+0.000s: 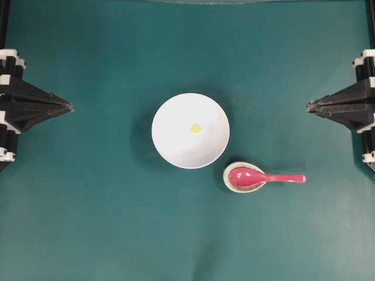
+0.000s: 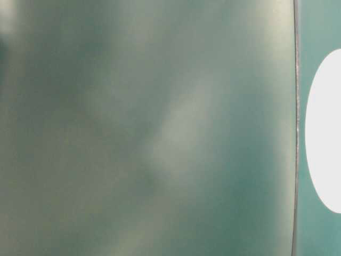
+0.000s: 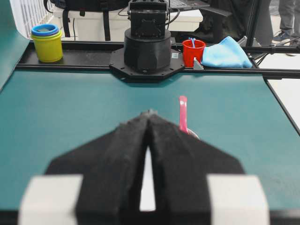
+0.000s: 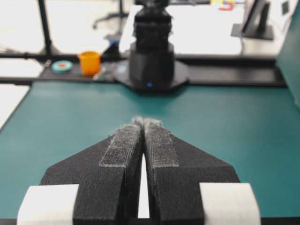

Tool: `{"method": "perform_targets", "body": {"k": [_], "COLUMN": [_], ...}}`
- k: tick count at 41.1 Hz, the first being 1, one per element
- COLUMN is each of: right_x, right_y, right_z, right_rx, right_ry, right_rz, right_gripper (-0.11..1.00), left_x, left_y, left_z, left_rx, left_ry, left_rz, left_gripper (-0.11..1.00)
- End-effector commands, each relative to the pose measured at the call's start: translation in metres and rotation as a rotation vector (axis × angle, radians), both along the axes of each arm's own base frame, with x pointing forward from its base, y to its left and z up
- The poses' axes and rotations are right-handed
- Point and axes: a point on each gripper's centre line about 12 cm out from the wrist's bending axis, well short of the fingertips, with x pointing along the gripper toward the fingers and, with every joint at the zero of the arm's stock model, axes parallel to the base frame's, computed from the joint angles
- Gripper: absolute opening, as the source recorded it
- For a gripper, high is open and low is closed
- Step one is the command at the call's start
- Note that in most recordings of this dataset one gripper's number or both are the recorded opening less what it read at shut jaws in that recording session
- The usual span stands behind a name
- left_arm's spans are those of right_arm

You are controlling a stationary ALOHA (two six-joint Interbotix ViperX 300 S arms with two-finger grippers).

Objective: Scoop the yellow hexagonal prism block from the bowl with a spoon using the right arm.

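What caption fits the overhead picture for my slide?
Yellow block waits in the white bowl; red spoon lies on its rest; both grippers shut.

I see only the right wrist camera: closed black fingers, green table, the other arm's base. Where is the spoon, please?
Observer: The spoon lies near the bowl, its head in a small speckled rest, handle toward the right gripper.
Operator: Is the yellow block in the bowl?
Observer: Yes, the yellow block sits near the bowl's middle.
Operator: Is the left gripper close to them?
Observer: No. The left gripper is shut and parked at the table's left edge, apart from everything.
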Motion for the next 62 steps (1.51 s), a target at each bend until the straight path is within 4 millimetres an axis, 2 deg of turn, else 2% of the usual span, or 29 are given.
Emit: {"method": "perform_targets", "body": {"k": [1, 2, 3, 7, 27, 31, 39, 43, 56, 62], "right_x": [0.002, 0.005, 0.006, 0.009, 0.016, 0.016, 0.016, 0.016, 0.019, 0.024], "right_y": [-0.002, -0.002, -0.002, -0.002, -0.002, -0.002, -0.002, -0.002, -0.004, -0.004], "right_z": [0.005, 0.002, 0.001, -0.001, -0.002, -0.001, -0.002, -0.001, -0.003, -0.018], "right_rx": [0.0, -0.003, -0.003, 0.006, 0.018, 0.018, 0.019, 0.021, 0.072, 0.077], "right_ry": [-0.006, 0.045, 0.058, 0.11, 0.118, 0.116, 0.118, 0.116, 0.088, 0.113], "right_rz": [-0.009, -0.009, -0.009, -0.009, -0.009, -0.009, -0.01, -0.01, -0.02, -0.026], "right_gripper": [0.0, 0.0, 0.0, 0.0, 0.02, 0.1, 0.5, 0.61, 0.61, 0.61], "left_x": [0.003, 0.003, 0.003, 0.003, 0.004, 0.004, 0.004, 0.004, 0.004, 0.004], "left_y": [0.004, 0.005, 0.005, 0.005, 0.005, 0.005, 0.005, 0.005, 0.005, 0.005], "left_z": [0.012, 0.011, 0.012, 0.011, 0.011, 0.011, 0.013, 0.014, 0.014, 0.014], "left_rx": [0.012, 0.012, 0.012, 0.011, 0.012, 0.012, 0.009, 0.006, 0.0, 0.0], "left_ry": [-0.015, -0.006, -0.008, -0.006, -0.003, -0.003, -0.008, -0.009, -0.009, -0.009], "left_rz": [0.019, 0.023, 0.025, 0.025, 0.025, 0.025, 0.025, 0.026, 0.024, 0.024], "left_gripper": [-0.01, -0.01, 0.1, 0.04, 0.04, 0.04, 0.04, 0.04, 0.04, 0.04]}}
